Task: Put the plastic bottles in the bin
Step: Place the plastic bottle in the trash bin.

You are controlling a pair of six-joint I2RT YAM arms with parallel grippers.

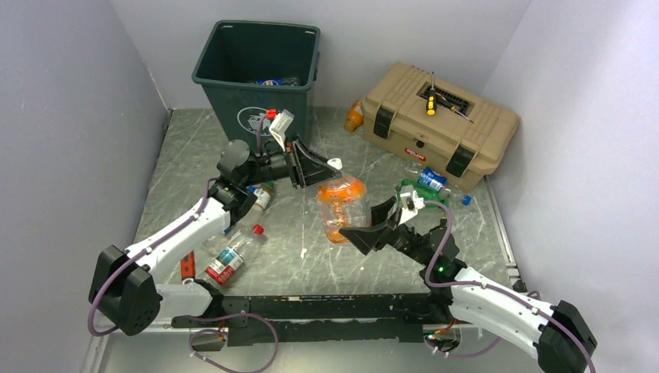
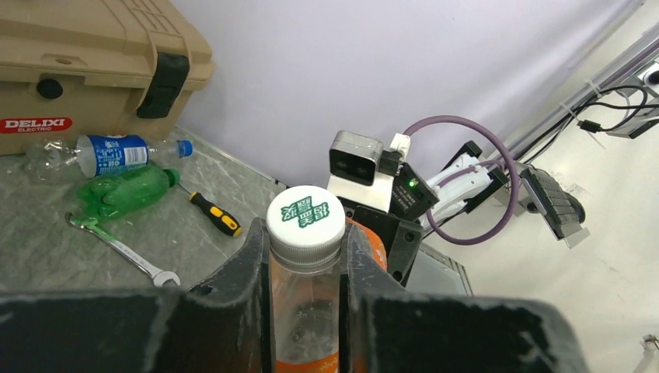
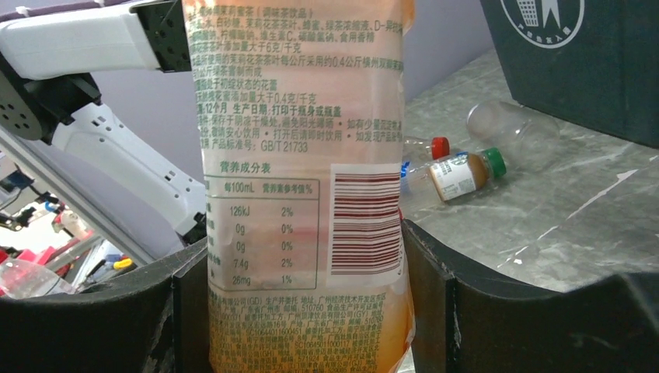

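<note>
Before the tall dark green plastic bin [image 1: 225, 93], a few bottles inside, the left fingers [image 1: 320, 168] clamp shut on the neck of an orange-labelled clear plastic bottle [image 1: 340, 203], held aloft. The right fingers [image 1: 359, 231], half spread, grip its body. Several loose bottles [image 1: 231, 260] remain on the counter [image 1: 342, 264] before the bin.

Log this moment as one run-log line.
left gripper: shut on orange bottle neck under white cap | right gripper: shut on its body | bin: bottle not in yet
</note>
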